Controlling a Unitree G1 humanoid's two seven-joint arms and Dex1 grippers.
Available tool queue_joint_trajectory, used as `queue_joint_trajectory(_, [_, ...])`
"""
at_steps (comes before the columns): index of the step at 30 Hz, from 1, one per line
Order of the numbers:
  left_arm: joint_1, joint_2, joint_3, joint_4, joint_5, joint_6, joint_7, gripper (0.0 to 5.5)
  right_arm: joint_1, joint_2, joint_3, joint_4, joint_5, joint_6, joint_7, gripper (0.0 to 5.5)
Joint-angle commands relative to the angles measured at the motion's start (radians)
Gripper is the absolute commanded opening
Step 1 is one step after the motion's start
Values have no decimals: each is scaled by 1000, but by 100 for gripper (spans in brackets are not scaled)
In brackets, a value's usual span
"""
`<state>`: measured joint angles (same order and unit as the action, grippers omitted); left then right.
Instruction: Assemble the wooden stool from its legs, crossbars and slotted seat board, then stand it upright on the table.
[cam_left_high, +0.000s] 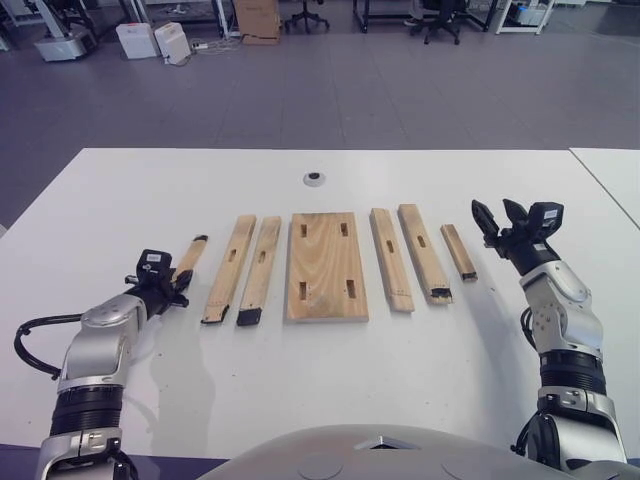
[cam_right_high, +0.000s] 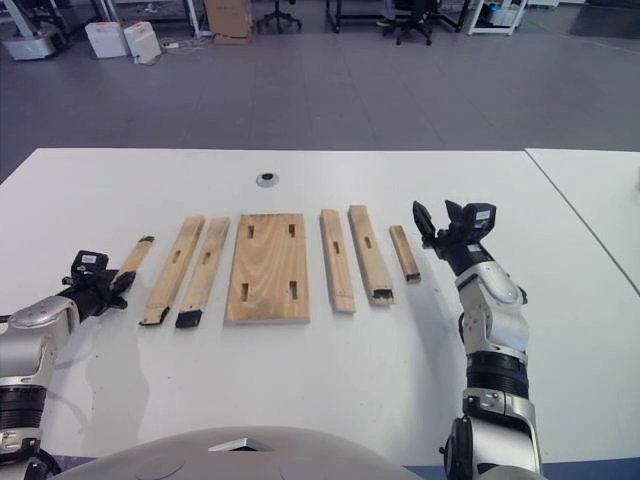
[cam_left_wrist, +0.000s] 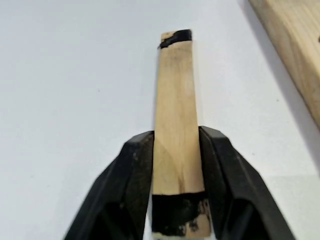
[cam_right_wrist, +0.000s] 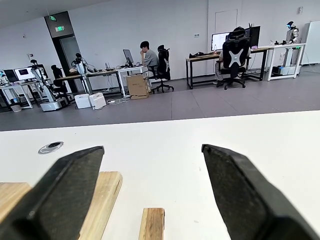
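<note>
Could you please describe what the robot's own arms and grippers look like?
The left arm and right arm have rounded silver-grey shells with black ribbed bands at the joints. A black cable loops beside the left arm. The left gripper and right gripper are black, each with two thick, tapering fingers and a small white label on its housing.

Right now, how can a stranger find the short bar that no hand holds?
On the white table, wooden parts lie in a row flanking the wide seat board. At the row's right end, near the open right hand, lies the short bar. It is far shorter than the slotted legs beside it.
</note>
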<state>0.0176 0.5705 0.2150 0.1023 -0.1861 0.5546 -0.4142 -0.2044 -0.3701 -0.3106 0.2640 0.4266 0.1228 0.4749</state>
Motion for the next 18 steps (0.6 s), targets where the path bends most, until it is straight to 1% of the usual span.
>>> queue_joint_trajectory(1, [-11,-42,20,82,-12,-28,15,130,-51,-7,24,-2,-13,25,5,364])
queue_joint_trajectory(3, [-78,-64,48,49,-47,-93,15,130,-78,2,48,-42,8,88,6,364])
queue_joint_trajectory(5, [-178,-108,18,-47,-89,-164,-21,129,-122,44,72,-137,93,189,2,364])
queue_joint_trajectory(7, [-292,-190,-96,-131,-94,-212,-59,129,-197,124,106,-240,215,309,-19,364])
queue_joint_trajectory(9, [-378,-265,-184,-160,-78,-260,-66,129,-276,210,129,-300,332,417,-58,364])
queue_joint_trajectory(12, [-458,-339,-306,-186,-24,-323,-67,129,-375,327,119,-321,491,535,-163,364])
queue_joint_trajectory(14, [-474,-361,-361,-222,2,-342,-70,129,-412,366,88,-320,562,569,-232,338])
queue_joint_trajectory(15, [-479,-363,-372,-236,10,-346,-68,129,-424,372,75,-322,582,578,-259,324])
queue_joint_trajectory(18, [-473,-361,-381,-265,21,-350,-68,129,-441,367,44,-334,629,597,-311,255])
